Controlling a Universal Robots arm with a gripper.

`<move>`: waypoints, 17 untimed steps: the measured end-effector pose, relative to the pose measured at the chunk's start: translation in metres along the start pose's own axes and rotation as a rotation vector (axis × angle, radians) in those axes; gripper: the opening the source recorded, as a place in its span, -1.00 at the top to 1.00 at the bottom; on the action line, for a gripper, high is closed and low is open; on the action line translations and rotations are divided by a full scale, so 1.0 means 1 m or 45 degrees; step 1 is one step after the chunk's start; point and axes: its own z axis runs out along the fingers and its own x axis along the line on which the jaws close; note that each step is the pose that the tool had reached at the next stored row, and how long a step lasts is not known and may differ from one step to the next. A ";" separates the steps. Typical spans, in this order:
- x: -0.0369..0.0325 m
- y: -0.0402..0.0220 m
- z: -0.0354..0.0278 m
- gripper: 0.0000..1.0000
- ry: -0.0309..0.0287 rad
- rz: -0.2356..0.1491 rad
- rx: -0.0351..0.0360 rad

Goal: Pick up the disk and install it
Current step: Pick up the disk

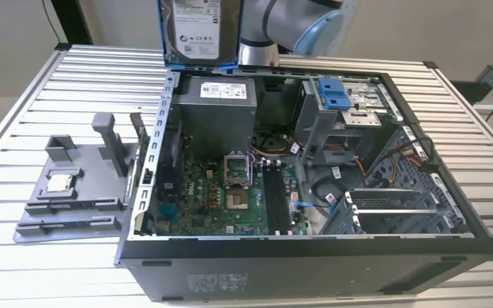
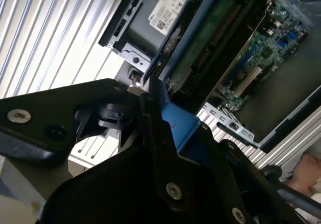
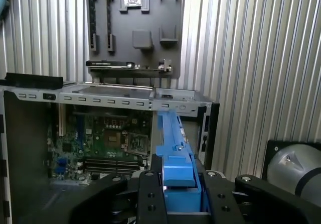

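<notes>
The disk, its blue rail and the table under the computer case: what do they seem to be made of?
Disk: probably metal, with a matt silver-grey housing and a white, paper-like label.
Blue rail: likely plastic, judging by its even colour, soft sheen and moulded edges.
Table: seemingly aluminium, with pale ribbed slats that give bright reflections.

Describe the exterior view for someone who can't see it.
The disk hangs upright, label facing the camera, above the far edge of an open computer case on a slatted table. A grey tray lies at the exterior view's left.
</notes>
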 end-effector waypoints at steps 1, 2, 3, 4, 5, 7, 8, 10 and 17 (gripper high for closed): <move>0.0003 -0.0046 0.0004 1.00 0.0000 0.000 0.0000; 0.0005 -0.0091 0.0008 1.00 0.0000 0.000 0.0000; 0.0008 -0.0134 0.0011 1.00 0.0000 0.000 0.0000; 0.0011 -0.0181 0.0016 1.00 -0.0001 0.000 0.0000; 0.0015 -0.0226 0.0020 1.00 -0.0001 0.000 0.0000; 0.0024 -0.0315 0.0028 1.00 -0.0001 0.000 -0.0001; 0.0037 -0.0359 0.0032 1.00 -0.0001 0.000 -0.0001; 0.0080 -0.0433 0.0038 1.00 -0.0003 0.000 -0.0009; 0.0293 -0.0572 0.0048 1.00 -0.0002 0.000 -0.0021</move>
